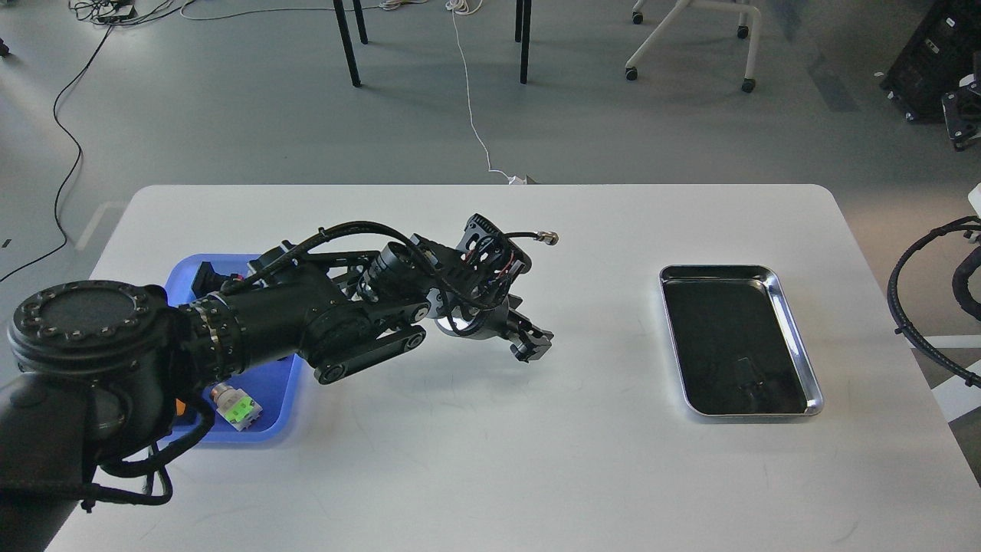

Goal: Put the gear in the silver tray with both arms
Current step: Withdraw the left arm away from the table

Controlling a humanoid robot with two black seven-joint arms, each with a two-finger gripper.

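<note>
Gear is what I cannot pick out anywhere: it may sit in my left end effector (529,343), but the dark fingers are close together and seen at an angle, so I cannot tell whether they are clenched on something or bare. That end effector hangs over the white rounded-corner bench (475,460), well to the right of the blue plastic tray (272,399) where a green-and-white switch block (236,407) lies. I judge it is placed mid-bench for a handover, since the shiny rectangular silver tray (797,337) lies well apart on the right side. Its dark mirror-like inside looks empty. My right arm (931,299) shows only as cable loops at the right edge; its end effector is out of view.
</note>
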